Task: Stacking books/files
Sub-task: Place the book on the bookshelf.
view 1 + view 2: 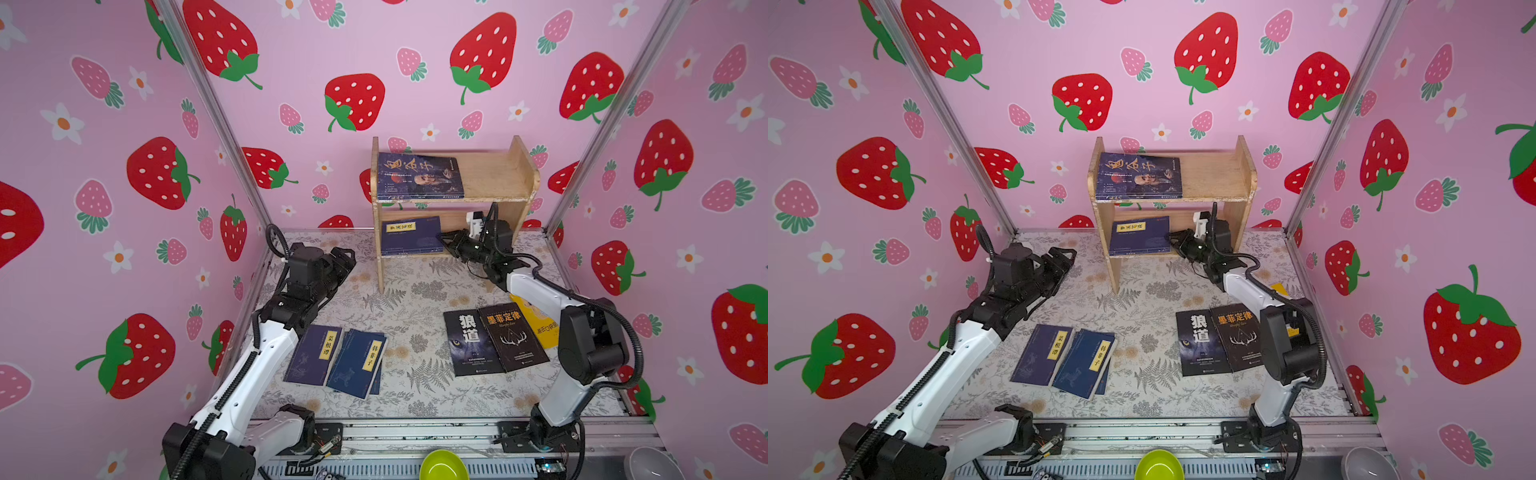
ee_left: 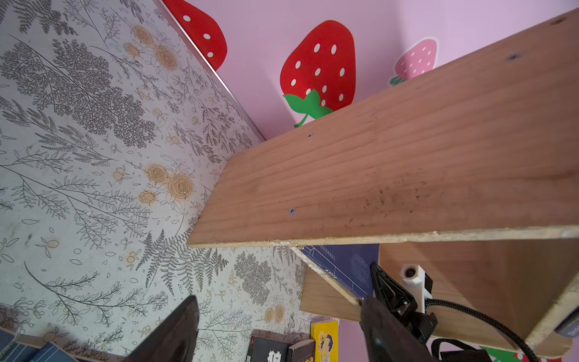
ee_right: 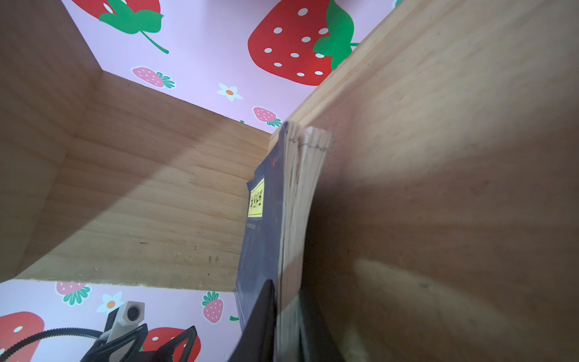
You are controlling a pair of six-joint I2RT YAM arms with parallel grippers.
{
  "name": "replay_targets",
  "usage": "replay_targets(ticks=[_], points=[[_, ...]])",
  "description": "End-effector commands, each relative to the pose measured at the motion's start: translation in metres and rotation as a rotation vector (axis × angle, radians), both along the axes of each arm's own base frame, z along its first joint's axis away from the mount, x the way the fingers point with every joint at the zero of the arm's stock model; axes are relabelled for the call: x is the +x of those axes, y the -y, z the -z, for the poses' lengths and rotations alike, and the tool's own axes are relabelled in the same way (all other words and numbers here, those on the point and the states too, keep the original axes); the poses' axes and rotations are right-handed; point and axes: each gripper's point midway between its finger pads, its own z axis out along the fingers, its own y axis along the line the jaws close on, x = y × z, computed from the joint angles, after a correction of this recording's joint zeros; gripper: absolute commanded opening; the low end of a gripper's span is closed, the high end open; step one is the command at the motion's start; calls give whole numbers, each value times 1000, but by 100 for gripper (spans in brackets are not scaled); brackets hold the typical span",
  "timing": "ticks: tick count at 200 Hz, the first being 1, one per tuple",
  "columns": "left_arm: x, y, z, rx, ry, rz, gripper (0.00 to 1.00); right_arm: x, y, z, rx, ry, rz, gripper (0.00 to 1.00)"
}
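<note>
A navy book [image 1: 411,237] [image 3: 263,238] with a yellow label lies on the lower board of the wooden shelf [image 1: 494,174]. My right gripper [image 1: 446,241] [image 3: 286,301] is shut on its right edge, one finger on the cover and one under the pages. On the top board lies a blue portrait book [image 1: 419,176]. Three navy books [image 1: 313,353] [image 1: 357,361] lie on the table's near left, one mostly under another. Two black books [image 1: 471,343] [image 1: 513,336] and a yellow one [image 1: 540,328] lie near right, partly behind my right arm. My left gripper [image 1: 345,257] [image 2: 279,316] hangs open and empty, left of the shelf.
Pink strawberry walls close in the table on three sides. A metal rail runs along the front edge, with a green bowl [image 1: 442,465] and a grey bowl [image 1: 652,461] beyond it. The right half of the shelf's top board is bare wood.
</note>
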Motion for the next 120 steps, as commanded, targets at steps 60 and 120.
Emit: replay_targets(ticks=[60,120], points=[[1,-1,0,-22,11,-6,82,1,7,-14,-179,83,58,57],[1,-1,5,-13,1,3,82,10,8,-22,-239,131,79,63]])
